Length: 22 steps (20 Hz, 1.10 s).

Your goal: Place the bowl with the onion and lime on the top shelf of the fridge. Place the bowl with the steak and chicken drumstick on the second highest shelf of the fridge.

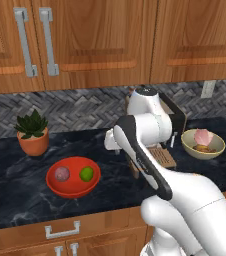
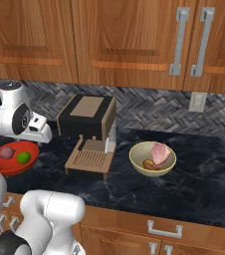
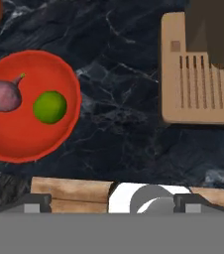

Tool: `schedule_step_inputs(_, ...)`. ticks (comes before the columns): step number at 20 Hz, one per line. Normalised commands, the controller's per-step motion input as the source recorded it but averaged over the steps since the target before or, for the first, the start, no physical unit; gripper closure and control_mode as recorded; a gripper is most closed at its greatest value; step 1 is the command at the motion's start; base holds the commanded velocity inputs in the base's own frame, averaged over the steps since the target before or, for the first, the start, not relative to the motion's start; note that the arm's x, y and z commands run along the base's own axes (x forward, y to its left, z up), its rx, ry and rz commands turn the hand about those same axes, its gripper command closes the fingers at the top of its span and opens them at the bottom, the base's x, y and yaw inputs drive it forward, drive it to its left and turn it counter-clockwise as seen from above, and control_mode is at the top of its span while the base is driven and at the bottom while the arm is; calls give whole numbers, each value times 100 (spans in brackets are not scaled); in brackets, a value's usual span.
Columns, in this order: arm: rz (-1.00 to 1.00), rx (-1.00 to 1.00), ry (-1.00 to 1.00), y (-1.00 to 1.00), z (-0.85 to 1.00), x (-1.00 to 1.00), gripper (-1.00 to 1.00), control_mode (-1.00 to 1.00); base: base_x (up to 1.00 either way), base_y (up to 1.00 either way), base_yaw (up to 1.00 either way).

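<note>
Red-orange bowl (image 1: 73, 176): on black marble table (image 1: 15, 185), holding onion (image 1: 62, 173) and lime (image 1: 86, 173).
Cream bowl (image 2: 152, 159): right of coffee machine (image 2: 89, 134), holding steak (image 2: 160, 152) and drumstick (image 2: 148, 163).
Pincer (image 3: 112, 203): released, above table, grasping nothing.

Counter (image 1: 15, 185): red bowl (image 1: 73, 177), cream bowl (image 1: 203, 144), plant (image 1: 33, 133).
</note>
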Motion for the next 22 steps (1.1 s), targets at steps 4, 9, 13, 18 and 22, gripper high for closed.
schedule_step_inputs(4,0,-5,21,94,-45,-1,-100,-100,0,0,0)
schedule_step_inputs(9,0,0,19,60,-71,1,-100,-100,0,0,0)
schedule_step_inputs(13,-3,0,12,56,-59,21,-100,-100,0,0,0)
schedule_step_inputs(18,-10,4,9,57,-62,27,-100,-100,0,0,0)
schedule_step_inputs(22,-13,5,0,5,-54,24,-100,-100,0,0,0)
